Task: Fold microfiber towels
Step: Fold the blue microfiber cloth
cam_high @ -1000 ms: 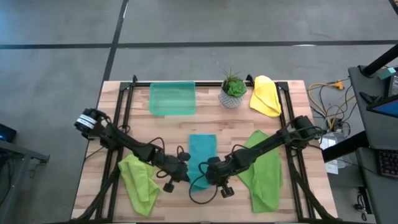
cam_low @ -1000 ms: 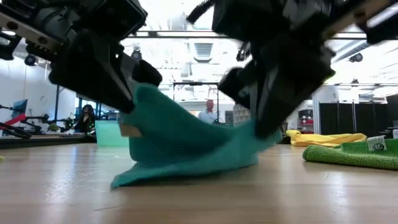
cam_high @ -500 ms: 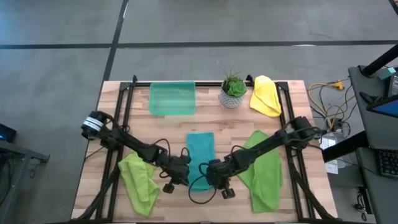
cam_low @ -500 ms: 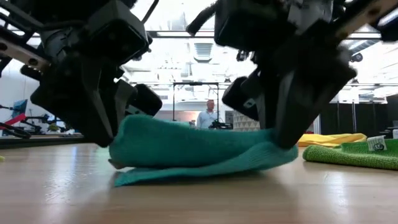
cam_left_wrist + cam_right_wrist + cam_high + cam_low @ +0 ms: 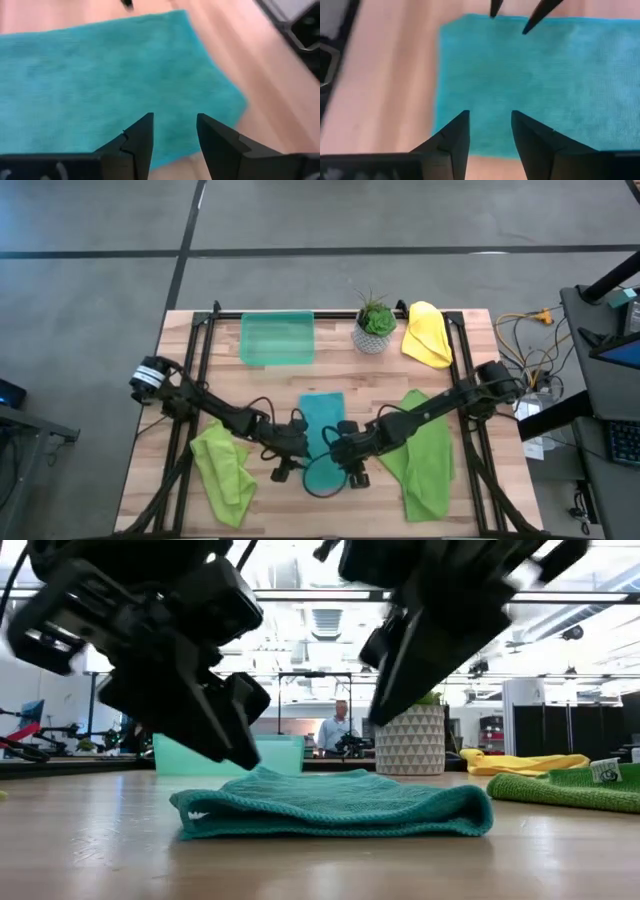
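The teal towel (image 5: pixel 322 416) lies folded flat at the table's middle, its fold at the right end in the low view (image 5: pixel 330 806). My left gripper (image 5: pixel 300 438) hangs open just above the towel's near left part (image 5: pixel 175 125). My right gripper (image 5: pixel 338 442) hangs open above its near right part (image 5: pixel 490 120), well clear in the low view (image 5: pixel 385 690). Two lime green towels lie crumpled, one at the near left (image 5: pixel 225 472) and one at the near right (image 5: pixel 420 455). A yellow towel (image 5: pixel 427 333) lies at the far right.
A see-through green tray (image 5: pixel 277 338) stands at the far edge, left of a small potted plant (image 5: pixel 375 323). Black cables (image 5: pixel 318 480) loop below the grippers near the front edge. A person stands in the room beyond the table (image 5: pixel 335 728).
Both grippers have lowered the teal towel's lifted near edge. They have then opened and let go. The towel, which stood up in a hump, now lies flat and folded over.
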`<act>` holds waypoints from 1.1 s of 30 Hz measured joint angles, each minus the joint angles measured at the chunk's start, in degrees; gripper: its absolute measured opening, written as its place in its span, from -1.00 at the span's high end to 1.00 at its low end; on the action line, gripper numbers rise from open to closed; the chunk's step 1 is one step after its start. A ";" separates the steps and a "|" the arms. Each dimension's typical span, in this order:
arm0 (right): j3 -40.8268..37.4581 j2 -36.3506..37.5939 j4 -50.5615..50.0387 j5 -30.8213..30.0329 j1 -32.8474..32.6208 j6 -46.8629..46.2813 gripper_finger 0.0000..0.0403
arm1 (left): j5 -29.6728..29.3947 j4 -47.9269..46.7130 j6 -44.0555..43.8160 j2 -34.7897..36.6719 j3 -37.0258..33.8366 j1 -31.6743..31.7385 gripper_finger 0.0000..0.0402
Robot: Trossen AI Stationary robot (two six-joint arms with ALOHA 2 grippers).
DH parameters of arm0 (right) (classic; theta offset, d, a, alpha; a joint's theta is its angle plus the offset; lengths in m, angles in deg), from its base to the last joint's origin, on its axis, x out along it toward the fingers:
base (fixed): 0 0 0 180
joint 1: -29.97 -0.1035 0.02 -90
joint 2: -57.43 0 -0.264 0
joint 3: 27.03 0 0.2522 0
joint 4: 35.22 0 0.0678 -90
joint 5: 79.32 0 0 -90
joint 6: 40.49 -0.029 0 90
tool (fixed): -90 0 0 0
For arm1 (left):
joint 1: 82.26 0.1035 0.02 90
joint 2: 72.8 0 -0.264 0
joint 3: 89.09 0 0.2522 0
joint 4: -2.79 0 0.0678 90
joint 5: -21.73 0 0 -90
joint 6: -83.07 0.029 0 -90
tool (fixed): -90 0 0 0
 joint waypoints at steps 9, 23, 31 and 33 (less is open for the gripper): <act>0.08 -5.95 -4.80 1.52 0.49 -4.04 0.46 | -0.89 -0.50 -5.89 0.00 0.00 1.01 0.32; -0.27 -1.15 -0.53 1.51 -2.60 -5.46 0.63 | 0.23 -0.39 -7.06 -0.03 2.77 -2.77 0.32; -3.84 -1.55 8.02 0.01 -5.82 -5.12 0.62 | -7.62 -1.70 -5.88 -2.65 7.70 -8.93 0.32; -4.85 -2.08 9.69 -1.36 -5.88 -5.93 0.63 | -10.26 -3.60 -5.87 -4.40 9.82 -10.26 0.32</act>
